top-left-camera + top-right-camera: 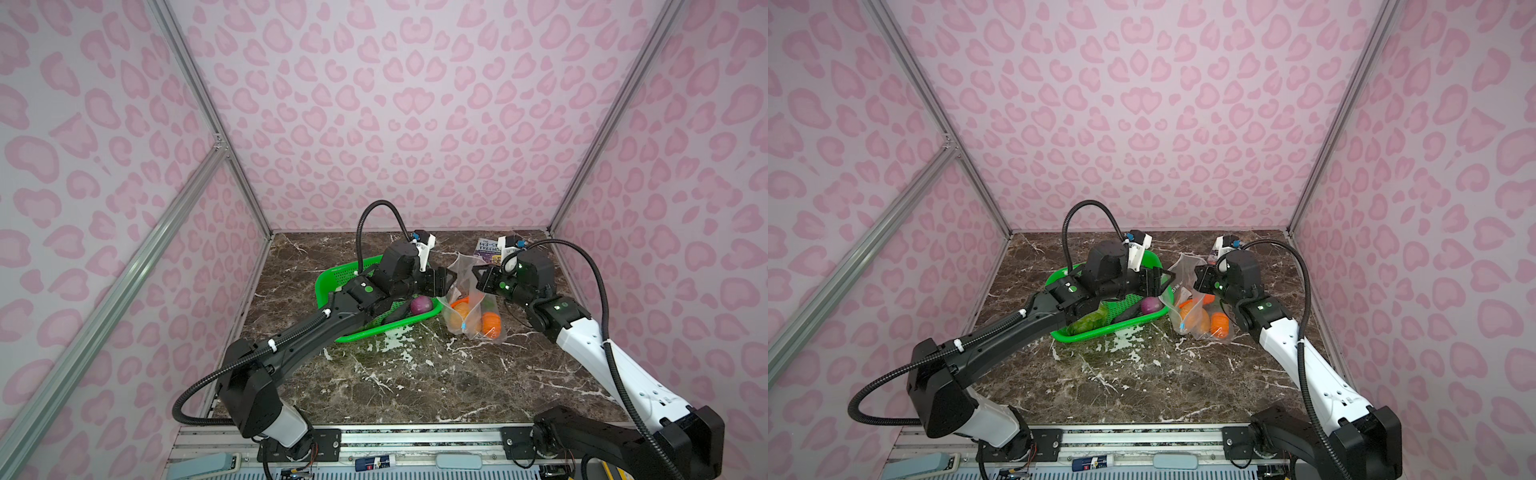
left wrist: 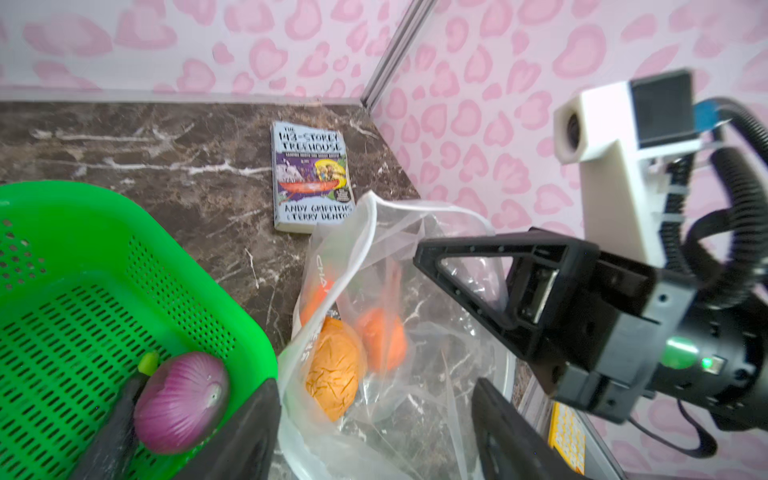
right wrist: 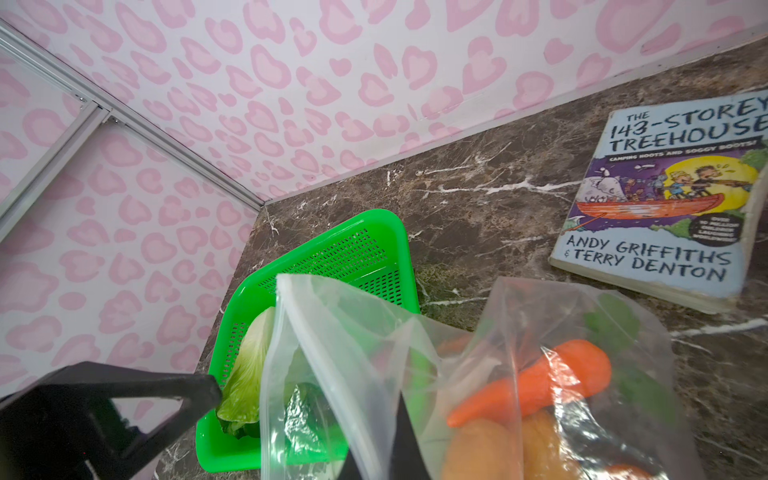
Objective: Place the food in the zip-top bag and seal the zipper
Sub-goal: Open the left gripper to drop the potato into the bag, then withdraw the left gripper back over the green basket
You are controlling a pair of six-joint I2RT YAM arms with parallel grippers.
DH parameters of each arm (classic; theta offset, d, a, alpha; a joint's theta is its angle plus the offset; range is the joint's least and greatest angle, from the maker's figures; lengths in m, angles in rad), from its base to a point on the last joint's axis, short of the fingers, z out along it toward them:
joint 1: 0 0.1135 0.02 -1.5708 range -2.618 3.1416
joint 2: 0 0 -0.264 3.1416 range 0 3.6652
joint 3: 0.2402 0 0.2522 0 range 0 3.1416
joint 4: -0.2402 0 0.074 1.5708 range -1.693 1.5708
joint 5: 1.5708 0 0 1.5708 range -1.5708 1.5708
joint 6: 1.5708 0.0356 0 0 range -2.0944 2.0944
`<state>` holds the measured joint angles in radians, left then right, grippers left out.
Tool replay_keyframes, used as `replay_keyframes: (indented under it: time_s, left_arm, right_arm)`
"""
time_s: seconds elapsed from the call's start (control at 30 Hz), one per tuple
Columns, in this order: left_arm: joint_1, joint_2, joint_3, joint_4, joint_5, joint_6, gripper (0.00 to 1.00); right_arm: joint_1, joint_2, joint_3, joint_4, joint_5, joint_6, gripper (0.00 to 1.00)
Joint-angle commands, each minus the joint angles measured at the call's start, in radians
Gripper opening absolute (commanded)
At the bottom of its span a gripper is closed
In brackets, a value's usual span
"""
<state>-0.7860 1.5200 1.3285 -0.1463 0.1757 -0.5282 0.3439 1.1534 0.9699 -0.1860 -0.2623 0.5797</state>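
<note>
Two robot arms reach in from the near edge of a dark, marble-patterned surface (image 1: 395, 382) enclosed by walls with pink heart-like spots.

A clear zip-top bag (image 1: 467, 270) stands upright toward the back right of the surface. It is just beside the right end of a green mesh basket (image 1: 376, 330), and its mouth gapes open at the top.

The right end effector (image 1: 478, 277) is clenched on the bag's upper rim and holds it up. The left end effector (image 1: 449, 282) hovers at the bag's mouth from the basket side. It is released, with its jaws wide apart and nothing between them.

The zipper (image 3: 276, 332) shows as a pale strip along the open mouth and is not sealed. Its small blue slider (image 1: 462, 328) sits low on the bag's near edge.

Three pieces of toy food lie inside the bag:
- a tan potato (image 2: 332, 370)
- an orange pumpkin (image 1: 490, 324)
- a carrot (image 3: 536, 382)

Three more rest in the basket:
- a purple onion (image 1: 420, 305) at the end nearest the bag
- a dark eggplant (image 2: 112, 432) touching the onion
- a pale green cabbage (image 3: 245, 374) farther along

A paperback book (image 2: 311, 174) titled "The 143-Storey Treehouse" lies flat near the back right corner. It is behind the bag and apart from it.
</note>
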Motion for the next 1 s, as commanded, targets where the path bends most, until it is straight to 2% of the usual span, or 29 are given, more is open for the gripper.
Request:
replay_keyframes:
  time_s: [0.0,0.23,0.47,0.67,0.97]
  left_arm:
    - [0.028,-0.042,-0.053,0.081,0.003,0.002,0.74]
    - [0.109,-0.072,-0.112,0.026,-0.056,0.033,0.75]
    - [0.175,-0.022,-0.134,-0.035,-0.059,0.103,0.75]
    - [0.183,0.069,-0.066,-0.165,-0.084,0.237,0.75]
    - [0.183,0.231,0.059,-0.289,-0.002,0.414,0.74]
  right_arm:
    - [-0.002,-0.006,-0.007,0.011,0.011,-0.008,0.0]
    - [-0.002,-0.019,-0.016,0.007,0.015,-0.016,0.0]
    - [-0.015,-0.022,-0.023,0.0,0.009,-0.027,0.0]
    - [-0.037,-0.012,-0.029,0.002,-0.007,-0.035,0.0]
    - [-0.046,0.007,-0.011,0.003,-0.018,-0.029,0.0]
